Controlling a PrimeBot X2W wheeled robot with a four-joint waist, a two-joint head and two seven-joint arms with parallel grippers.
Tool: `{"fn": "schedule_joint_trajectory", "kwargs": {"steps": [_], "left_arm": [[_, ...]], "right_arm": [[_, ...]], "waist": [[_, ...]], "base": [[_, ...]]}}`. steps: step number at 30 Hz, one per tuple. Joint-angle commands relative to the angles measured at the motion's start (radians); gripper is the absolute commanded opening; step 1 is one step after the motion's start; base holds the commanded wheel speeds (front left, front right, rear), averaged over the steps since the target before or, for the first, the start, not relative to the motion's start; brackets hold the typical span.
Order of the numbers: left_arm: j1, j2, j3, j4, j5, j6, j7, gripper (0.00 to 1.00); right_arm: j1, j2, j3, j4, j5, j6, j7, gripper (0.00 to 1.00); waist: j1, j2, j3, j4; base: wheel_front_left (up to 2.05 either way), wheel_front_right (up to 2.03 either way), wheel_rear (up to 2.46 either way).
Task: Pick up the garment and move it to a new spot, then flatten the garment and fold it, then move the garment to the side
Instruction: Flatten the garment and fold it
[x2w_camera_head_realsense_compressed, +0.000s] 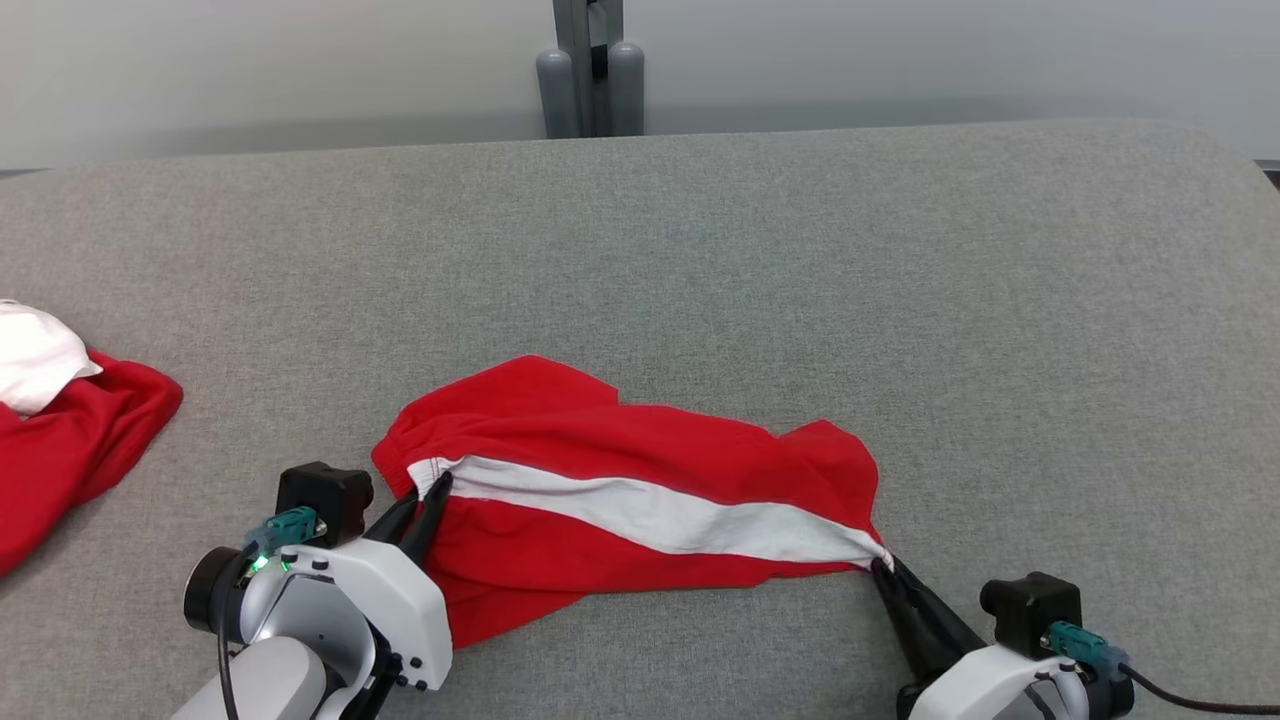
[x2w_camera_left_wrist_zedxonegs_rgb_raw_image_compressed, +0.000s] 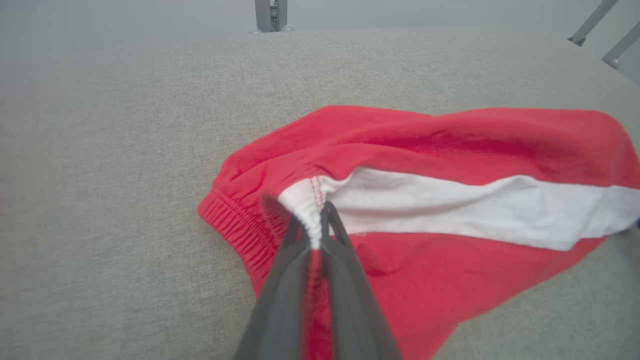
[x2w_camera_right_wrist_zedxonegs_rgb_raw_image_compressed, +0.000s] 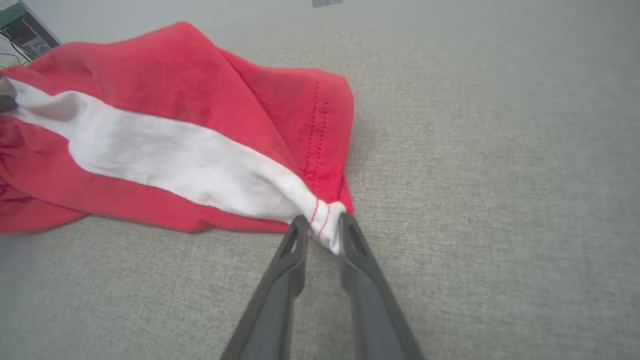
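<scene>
We hold the garment (x2w_camera_head_realsense_compressed: 620, 470) at both ends of its white stripe (x2w_camera_head_realsense_compressed: 660, 515). Our left hand (x2w_camera_head_realsense_compressed: 430, 490) is clamped on the gathered waistband end, and our right hand (x2w_camera_head_realsense_compressed: 882, 565) is pinched on the hem end. The garment lies crumpled on the grey counter (x2w_camera_head_realsense_compressed: 900, 300), near its front edge and between our two arms.

The main risk, as we judge it, is the grip itself. Each hand bites only a small bunch of cloth, so a hard pull apart could slip one end free and drop that side. The red cloth below the stripe also looks folded under near the left hand. If we lift or stretch unevenly, that fold may stay in and spoil the flattening.

Off to our left, well apart, lie a second red cloth (x2w_camera_head_realsense_compressed: 70, 450) and a white cloth (x2w_camera_head_realsense_compressed: 30, 355) resting on it. Carrying the garment that way could tangle the two. A grey post (x2w_camera_head_realsense_compressed: 590, 70) stands beyond the far edge, and nothing lies in the way toward it.
</scene>
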Motion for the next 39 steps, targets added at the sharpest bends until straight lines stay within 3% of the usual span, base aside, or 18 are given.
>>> {"fn": "schedule_joint_trajectory", "kwargs": {"steps": [1,9,30,39], "left_arm": [[-0.008,0.005,0.003,-0.001,0.007,0.007,-0.006,0.0],[-0.021,0.034,0.02,-0.057,0.031,0.036,-0.024,0.0],[-0.177,0.127,0.161,-0.473,0.152,0.175,-0.08,0.0],[-0.18,0.145,0.173,-0.576,0.174,0.217,-0.059,0.0]], "right_arm": [[-0.013,-0.008,-0.003,0.003,0.007,0.002,-0.016,0.0],[-0.048,-0.03,-0.017,-0.105,0.012,0.002,-0.075,0.0],[-0.263,-0.047,-0.139,-0.6,-0.071,0.002,0.026,0.0],[-0.289,-0.037,-0.155,-0.671,-0.069,0.002,0.078,0.0]], "waist": [[0.0,0.0,0.003,0.003],[0.0,0.0,-0.007,0.004],[0.0,0.0,-0.062,0.019],[0.0,0.0,-0.053,0.017]], "base": [[0.0,0.0,0.0],[0.0,0.0,0.0],[0.0,0.0,0.0],[0.0,0.0,0.0]]}}
